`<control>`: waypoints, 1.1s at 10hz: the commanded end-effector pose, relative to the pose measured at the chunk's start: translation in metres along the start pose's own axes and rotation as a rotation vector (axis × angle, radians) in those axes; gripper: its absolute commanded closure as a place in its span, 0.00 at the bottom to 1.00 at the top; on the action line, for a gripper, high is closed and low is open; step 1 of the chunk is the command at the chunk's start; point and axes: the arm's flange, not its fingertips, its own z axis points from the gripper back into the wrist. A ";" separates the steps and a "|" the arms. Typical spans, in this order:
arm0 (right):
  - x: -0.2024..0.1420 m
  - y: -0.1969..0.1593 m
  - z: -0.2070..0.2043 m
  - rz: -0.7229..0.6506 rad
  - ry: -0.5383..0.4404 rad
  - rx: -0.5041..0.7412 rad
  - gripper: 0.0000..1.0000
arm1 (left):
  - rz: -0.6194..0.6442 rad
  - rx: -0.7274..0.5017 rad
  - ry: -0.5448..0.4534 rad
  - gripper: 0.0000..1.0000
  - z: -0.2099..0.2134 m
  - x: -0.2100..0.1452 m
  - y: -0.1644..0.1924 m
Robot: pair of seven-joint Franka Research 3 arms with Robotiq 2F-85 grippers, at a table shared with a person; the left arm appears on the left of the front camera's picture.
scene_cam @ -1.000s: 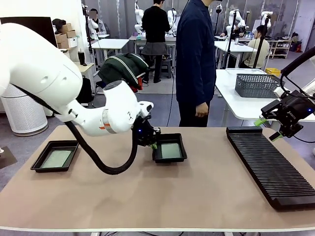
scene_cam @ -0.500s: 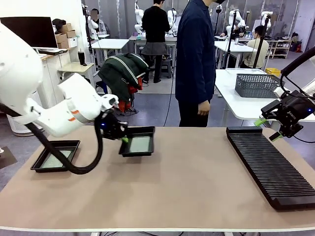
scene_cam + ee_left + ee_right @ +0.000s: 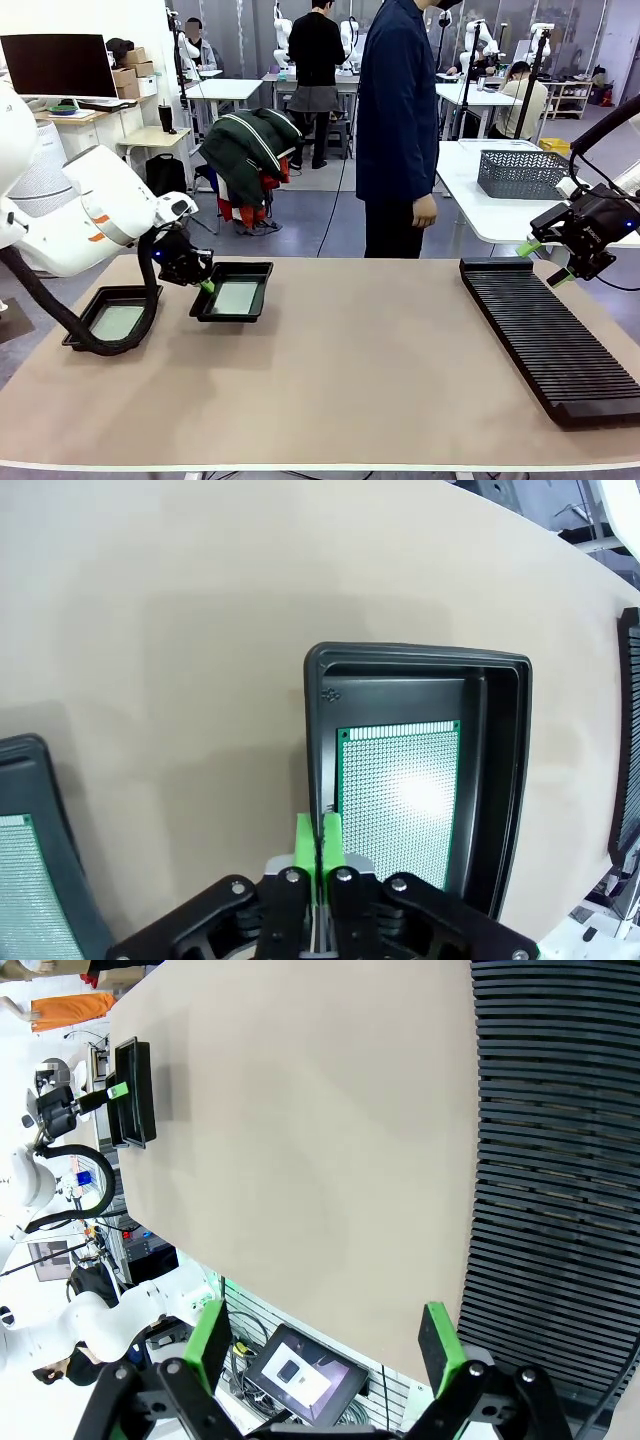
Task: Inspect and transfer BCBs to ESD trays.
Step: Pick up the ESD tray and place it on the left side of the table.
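Beige tabletop (image 3: 380, 390) runs bare across the near half of my front view, so I start there and work outward. On my right, the long black ribbed rack (image 3: 550, 335) lies along the table's right side, and my right gripper (image 3: 546, 262) hangs above its far end with its jaws spread wide and nothing between them; the right wrist view shows the same gap, the green pads (image 3: 208, 1340) well apart over the table edge. On my left, one ESD tray (image 3: 113, 317) sits flat near the table's left edge with a BCB (image 3: 116, 322) lying in it. Just beside it, toward the middle, my left gripper (image 3: 205, 285) is clamped fully on the rim of the second ESD tray (image 3: 233, 291), which I see tilted slightly and lifted off the surface. From the left wrist view, the green pads pinch the tray's side wall, and a pale green BCB (image 3: 400, 790) lies flat on its floor. Across the table a person in a dark coat (image 3: 398, 110) stands at the far edge, and a grey mesh basket (image 3: 522, 173) rests on a white table behind.
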 end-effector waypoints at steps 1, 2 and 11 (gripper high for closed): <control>-0.002 0.001 -0.002 -0.017 -0.023 -0.005 0.00 | -0.018 0.018 0.009 0.97 0.000 -0.007 0.006; -0.002 0.001 -0.002 -0.017 -0.023 -0.005 0.00 | -0.005 0.031 0.007 0.97 0.000 -0.008 0.014; -0.002 0.001 -0.002 -0.017 -0.023 -0.005 0.00 | 0.045 0.149 -0.003 0.97 -0.003 -0.021 0.048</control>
